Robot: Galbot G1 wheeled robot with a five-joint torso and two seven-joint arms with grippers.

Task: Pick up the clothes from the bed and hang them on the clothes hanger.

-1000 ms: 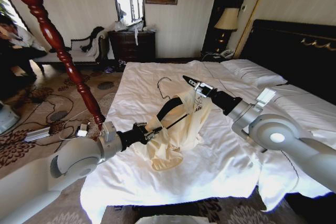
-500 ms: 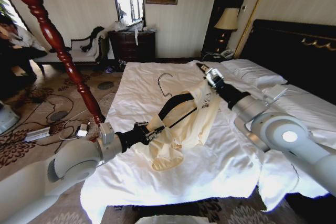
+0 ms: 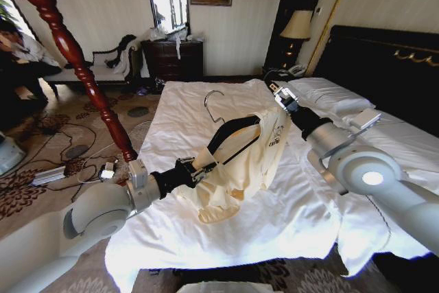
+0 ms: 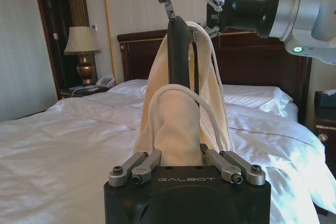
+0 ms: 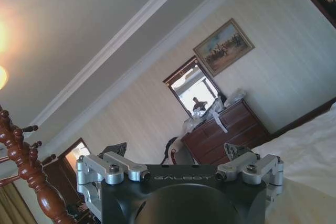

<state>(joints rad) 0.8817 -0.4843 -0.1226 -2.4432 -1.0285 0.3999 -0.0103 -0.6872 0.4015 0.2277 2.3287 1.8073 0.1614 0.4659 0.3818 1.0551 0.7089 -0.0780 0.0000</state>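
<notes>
Head view: the left claw (image 3: pixel 195 169) pinches the lower end of the clothes hanger (image 3: pixel 233 135) and a fold of the clothes (image 3: pixel 240 166), holding both above the bed (image 3: pixel 178 114). The right claw (image 3: pixel 280 94) stands by the top's raised shoulder, just off the cloth; a half-second ago it was lower and touching it, and the hanger has tilted up since.

Left wrist view: the cream top drapes over one hanger arm, bunched. The thin fabric could slide off if the hanger tips further.

Right wrist view: the right claw's fingers (image 5: pixel 113 149) are spread and empty, aimed at the mirror (image 5: pixel 197 90) and coat stand (image 5: pixel 26 166); the shoulder may stay unseated.
</notes>
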